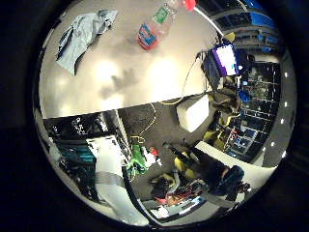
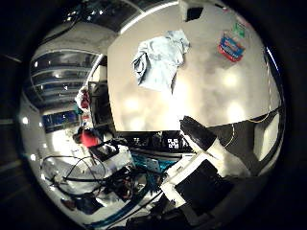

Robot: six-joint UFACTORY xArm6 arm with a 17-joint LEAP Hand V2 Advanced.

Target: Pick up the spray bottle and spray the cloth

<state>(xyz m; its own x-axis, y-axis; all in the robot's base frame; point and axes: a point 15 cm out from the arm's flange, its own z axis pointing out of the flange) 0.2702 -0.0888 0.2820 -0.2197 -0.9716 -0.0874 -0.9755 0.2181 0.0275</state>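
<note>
A clear spray bottle (image 1: 157, 25) with a red head, green label and blue base is on the pale table (image 1: 116, 77); I cannot tell whether it stands or lies. A crumpled grey-blue cloth (image 1: 85, 35) lies on the table a short way from it. The right thumb side palm view shows the cloth (image 2: 161, 57) and the bottle (image 2: 232, 43) on the same tabletop (image 2: 192, 96). My hand (image 2: 206, 158) is well above and off the table's edge, away from both. Its fingers (image 1: 111, 179) look relaxed and hold nothing.
A lit laptop stands on the table at its edge, and beyond the edge are shelving and cluttered floor items (image 1: 183, 174). A red object (image 2: 88, 139) and equipment stand by the table's side. Bare tabletop lies between the hand and the bottle.
</note>
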